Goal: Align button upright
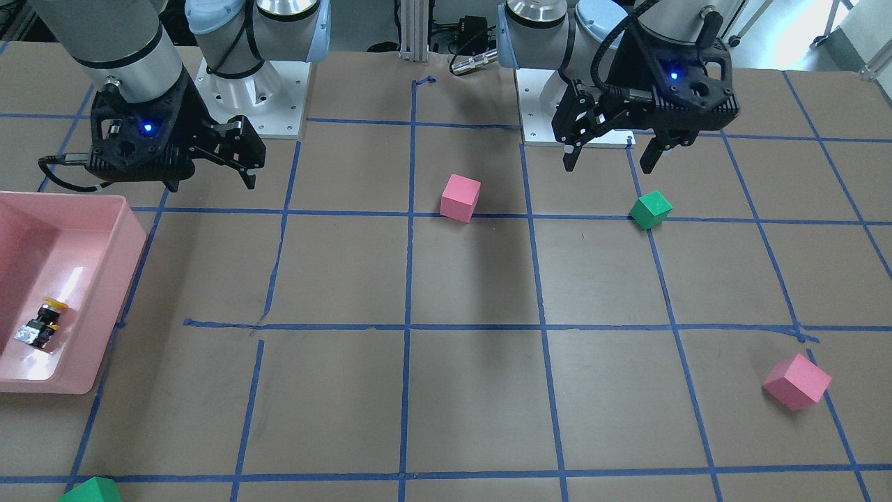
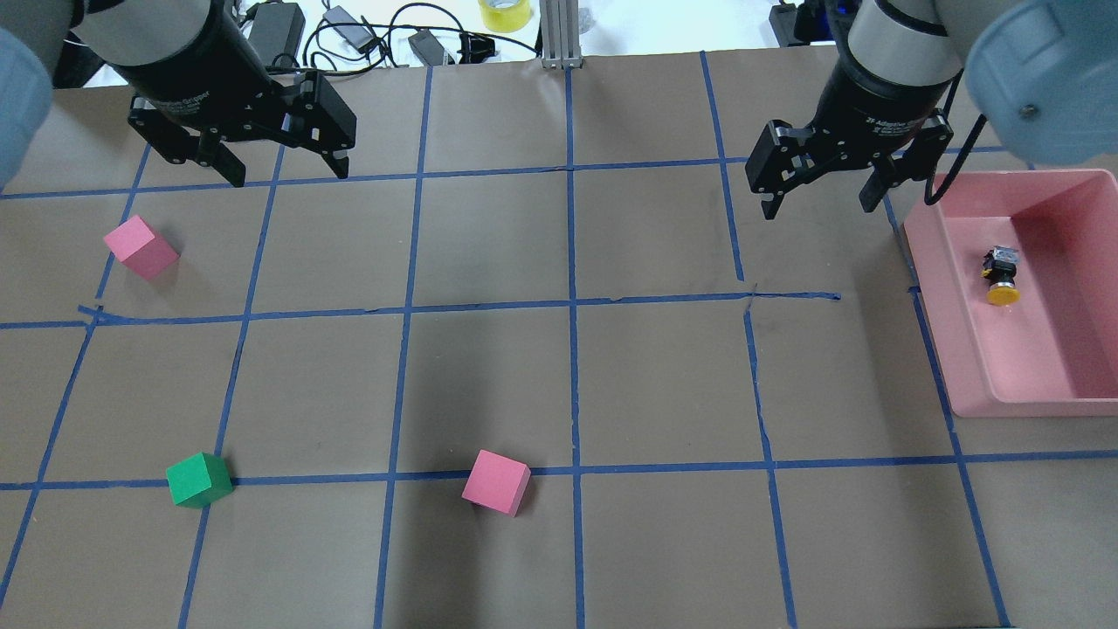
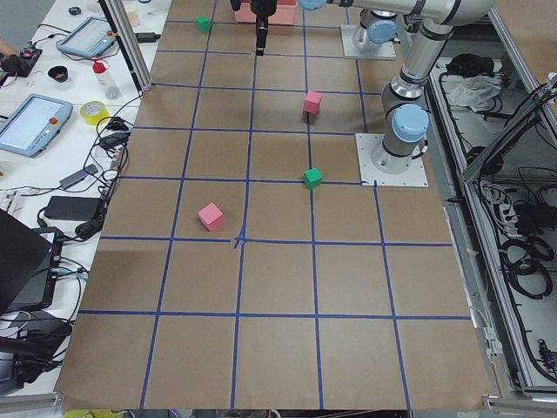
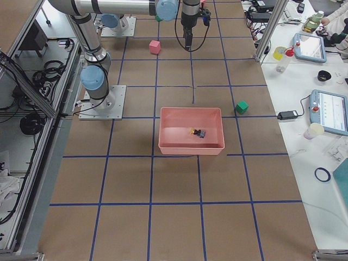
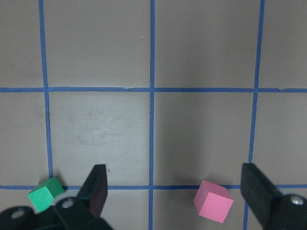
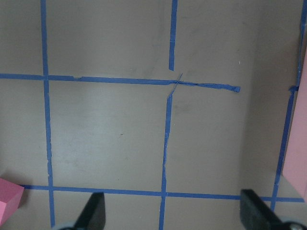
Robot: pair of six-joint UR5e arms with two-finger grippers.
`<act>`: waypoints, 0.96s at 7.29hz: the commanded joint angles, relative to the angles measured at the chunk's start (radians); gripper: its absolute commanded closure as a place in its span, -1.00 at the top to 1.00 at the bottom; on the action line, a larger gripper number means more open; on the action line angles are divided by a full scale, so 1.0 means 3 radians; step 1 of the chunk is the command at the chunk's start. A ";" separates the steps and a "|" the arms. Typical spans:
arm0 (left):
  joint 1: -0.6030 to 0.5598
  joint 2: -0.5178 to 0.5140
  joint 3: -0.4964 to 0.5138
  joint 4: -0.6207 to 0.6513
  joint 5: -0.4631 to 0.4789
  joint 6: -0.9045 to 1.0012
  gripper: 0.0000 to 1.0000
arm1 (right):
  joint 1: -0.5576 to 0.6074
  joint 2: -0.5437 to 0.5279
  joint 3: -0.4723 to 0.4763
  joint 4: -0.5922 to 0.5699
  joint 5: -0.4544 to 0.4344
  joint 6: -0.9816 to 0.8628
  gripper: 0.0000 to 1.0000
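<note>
L claw (image 2: 288,175) body: "…Gripper"; R claw (image 2: 818,210): "2F Adaptive…", rest illegible.

So the table (image 2: 489,384) is being shown in plain brown, with a grid of blue tape lines (image 2: 569,262) being run across it. The bin (image 2: 939,323) is being seen in pink. The button (image 2: 1001,275) is being shown with a yellow cap, black body and silvery base. A cube (image 2: 141,247) and a second cube (image 2: 496,482) are being shown in pink, and a third cube (image 2: 199,480) in green. The left gripper (image 2: 288,175) and right gripper (image 2: 817,210) are being seen in black.
</note>
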 commanded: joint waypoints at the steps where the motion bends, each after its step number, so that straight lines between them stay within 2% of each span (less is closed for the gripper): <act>1: -0.0005 0.0000 0.0000 0.0000 -0.0002 0.0020 1.00 | -0.0001 -0.0003 -0.0011 0.0036 -0.0009 -0.0003 1.00; 3: 0.0005 -0.0005 0.0000 0.0000 -0.0002 0.0279 1.00 | -0.0006 -0.0008 -0.0001 0.0036 -0.0015 0.0018 1.00; 7: 0.0000 0.0005 0.0005 -0.0010 0.0003 0.0251 1.00 | -0.0016 -0.0008 0.0004 -0.0005 -0.0025 0.0053 1.00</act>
